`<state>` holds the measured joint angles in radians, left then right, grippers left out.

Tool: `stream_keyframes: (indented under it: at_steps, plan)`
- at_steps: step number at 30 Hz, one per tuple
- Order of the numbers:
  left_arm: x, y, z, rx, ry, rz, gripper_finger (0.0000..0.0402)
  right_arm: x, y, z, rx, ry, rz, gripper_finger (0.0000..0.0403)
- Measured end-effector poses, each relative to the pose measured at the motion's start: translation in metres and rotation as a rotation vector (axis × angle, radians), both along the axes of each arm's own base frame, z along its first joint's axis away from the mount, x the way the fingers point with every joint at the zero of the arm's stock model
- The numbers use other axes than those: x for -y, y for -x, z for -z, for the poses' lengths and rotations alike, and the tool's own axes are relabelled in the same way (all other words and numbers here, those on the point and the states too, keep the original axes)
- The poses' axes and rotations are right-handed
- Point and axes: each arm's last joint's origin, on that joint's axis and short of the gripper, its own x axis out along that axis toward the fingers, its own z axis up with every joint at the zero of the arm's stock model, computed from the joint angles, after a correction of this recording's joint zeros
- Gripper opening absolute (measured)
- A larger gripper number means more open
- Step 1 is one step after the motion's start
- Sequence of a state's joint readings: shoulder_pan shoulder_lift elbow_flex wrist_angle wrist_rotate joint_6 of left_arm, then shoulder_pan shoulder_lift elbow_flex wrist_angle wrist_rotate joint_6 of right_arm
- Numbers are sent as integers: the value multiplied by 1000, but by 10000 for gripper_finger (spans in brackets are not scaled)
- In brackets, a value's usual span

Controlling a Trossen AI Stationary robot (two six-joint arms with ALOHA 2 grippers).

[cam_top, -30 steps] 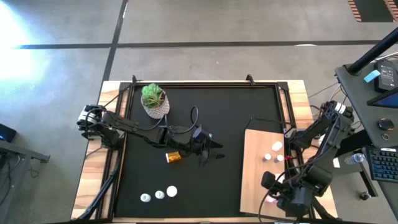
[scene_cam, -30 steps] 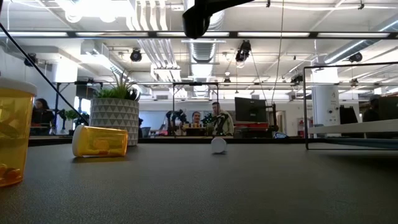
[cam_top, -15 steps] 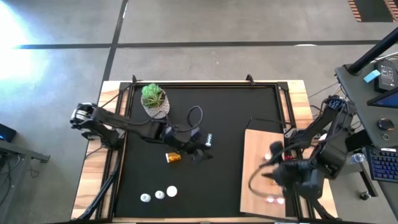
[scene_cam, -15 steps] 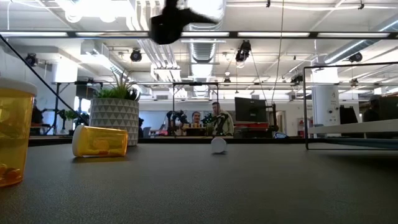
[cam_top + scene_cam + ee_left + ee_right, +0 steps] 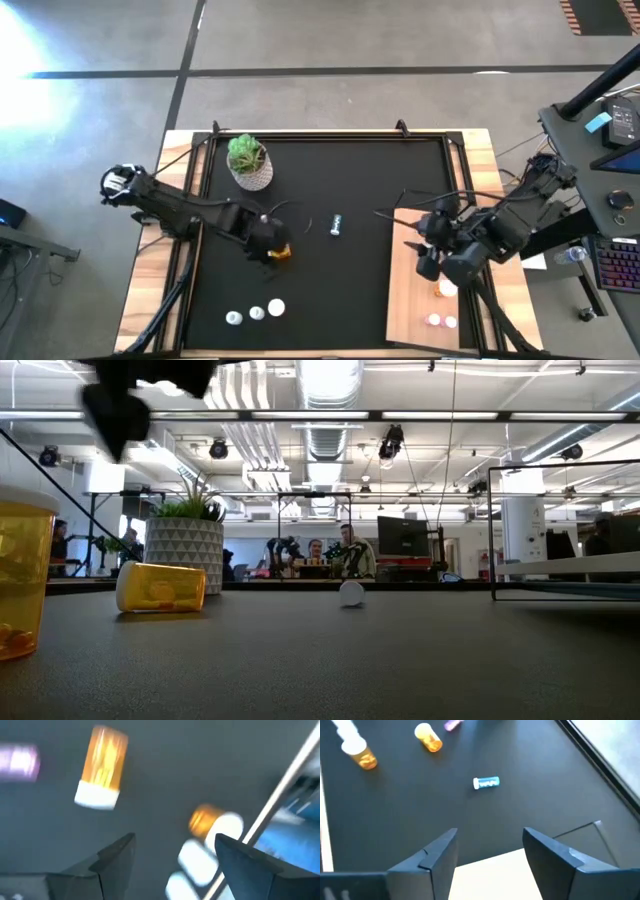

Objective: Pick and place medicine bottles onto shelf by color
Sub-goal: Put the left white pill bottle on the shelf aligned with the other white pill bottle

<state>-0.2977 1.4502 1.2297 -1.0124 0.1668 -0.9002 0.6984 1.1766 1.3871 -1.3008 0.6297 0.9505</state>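
An amber bottle [image 5: 281, 252] lies on its side on the black mat, and my left gripper [image 5: 268, 240] hovers just above it, pointing down. In the left wrist view its fingers [image 5: 172, 852] stand open and the amber bottle [image 5: 102, 770] lies beyond them. A teal-banded bottle [image 5: 337, 224] lies mid-mat. Three white-capped bottles [image 5: 256, 313] stand near the mat's near edge. My right gripper [image 5: 422, 248] hangs open and empty above the pale wooden shelf [image 5: 408, 300], whose corner [image 5: 490, 867] shows under its fingers [image 5: 490, 842]. Pink bottles [image 5: 441, 321] stand at the shelf's near end.
A potted green plant [image 5: 248, 160] stands at the mat's far left. In the low view an amber bottle [image 5: 20, 580] stands close at the left, another [image 5: 160, 587] lies before the plant pot [image 5: 183, 550]. People sit in the room behind.
My left gripper has swung toward the table's left, from beside the teal-banded bottle to above the lying amber bottle, and has tipped to point down. My right gripper has risen from the shelf's near end and moved toward the far edge, rolling as it went. The pink bottles stay behind.
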Motion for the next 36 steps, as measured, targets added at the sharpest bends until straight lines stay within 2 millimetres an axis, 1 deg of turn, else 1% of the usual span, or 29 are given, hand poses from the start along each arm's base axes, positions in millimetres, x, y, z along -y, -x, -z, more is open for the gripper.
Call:
stream_keyframes:
  at_steps: [2,4,11,14,18,26,32,36]
  plan:
    - [9,12,1,-86,-4,7,256,1,-4,2,-1,-12,36,224]
    - [19,21,1,-131,-8,19,256,2,-7,3,1,-22,67,232]
    - [70,52,-3,-170,49,101,256,5,-10,5,9,-46,121,247]
    - [90,63,2,-175,39,88,256,5,-10,5,10,-48,123,247]
    - [111,67,16,-155,30,62,256,5,-10,5,10,-45,120,247]
    - [138,71,48,-214,-15,40,256,5,-10,5,9,-43,117,245]
    - [144,69,66,-256,-64,39,256,5,-10,5,9,-42,116,245]
    - [148,66,75,-257,-65,38,255,5,-10,5,8,-41,115,245]
